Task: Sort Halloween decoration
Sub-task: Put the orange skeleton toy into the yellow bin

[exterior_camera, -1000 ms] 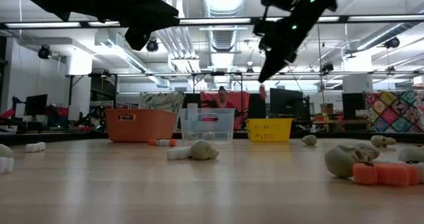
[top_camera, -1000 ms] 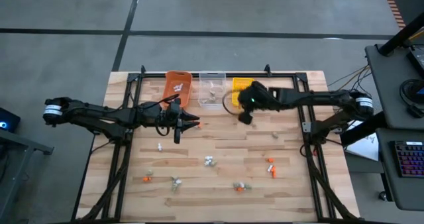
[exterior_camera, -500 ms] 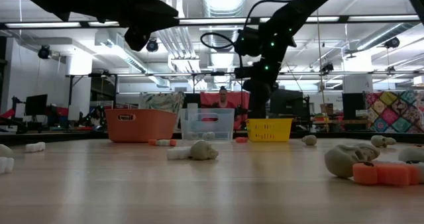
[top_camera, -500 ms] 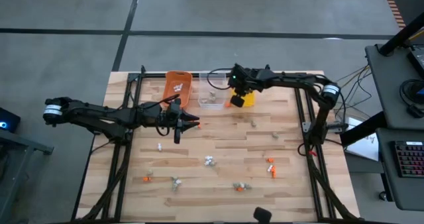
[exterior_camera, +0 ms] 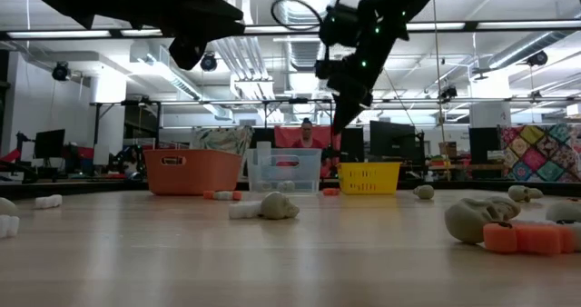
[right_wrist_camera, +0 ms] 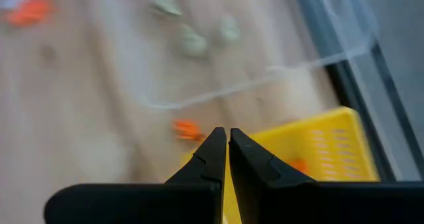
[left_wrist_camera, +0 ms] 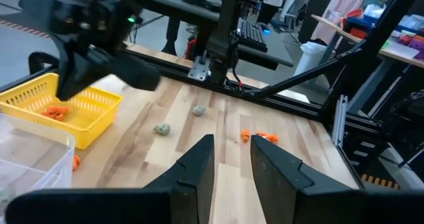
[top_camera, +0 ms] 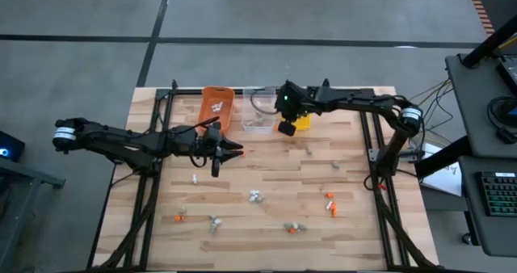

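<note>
Right claw (top_camera: 286,128) hangs above the far part of the pale wooden counter (top_camera: 266,216), over the near edge of the yellow plastic basket (top_camera: 297,111), its two dark fingers pressed together with nothing between them. To the left of that basket stand the clear plastic bin (top_camera: 258,108) and the orange plastic bin (top_camera: 216,106), all in one row along the far edge. Left claw (top_camera: 235,149) hovers left of centre, near the orange bin; its fingers stand slightly apart and hold nothing. Tiny Halloween trinkets (top_camera: 255,196), orange, white and grey-tan, lie scattered over the near half of the counter, with a few already in each bin. One small orange trinket (right_wrist_camera: 188,128) lies on the wood just beside the yellow basket.
</note>
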`<action>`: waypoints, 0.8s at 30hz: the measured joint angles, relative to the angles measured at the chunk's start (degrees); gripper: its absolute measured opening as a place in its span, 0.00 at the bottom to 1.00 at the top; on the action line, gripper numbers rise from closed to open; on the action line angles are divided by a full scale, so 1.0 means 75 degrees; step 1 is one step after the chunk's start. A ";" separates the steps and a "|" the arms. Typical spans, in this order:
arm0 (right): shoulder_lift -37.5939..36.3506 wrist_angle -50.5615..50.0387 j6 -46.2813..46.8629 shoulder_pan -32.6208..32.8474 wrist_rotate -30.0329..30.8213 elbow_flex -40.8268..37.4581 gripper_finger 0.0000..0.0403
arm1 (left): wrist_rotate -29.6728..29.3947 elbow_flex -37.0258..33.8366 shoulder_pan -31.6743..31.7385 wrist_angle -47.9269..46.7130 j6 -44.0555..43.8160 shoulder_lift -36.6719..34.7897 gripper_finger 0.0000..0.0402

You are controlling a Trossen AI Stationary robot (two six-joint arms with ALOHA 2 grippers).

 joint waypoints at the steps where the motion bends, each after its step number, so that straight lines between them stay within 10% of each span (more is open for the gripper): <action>1: -0.0052 0.0012 0.0034 0.0185 -0.0001 -0.0036 0.03 | 0.0002 0.0000 -0.0032 0.0001 -0.0003 0.0000 0.20; 24: -0.0023 0.3800 0.0467 0.3010 0.3658 -0.2955 0.03 | -0.0004 0.0000 -0.0223 -0.0005 0.0897 -0.0306 0.20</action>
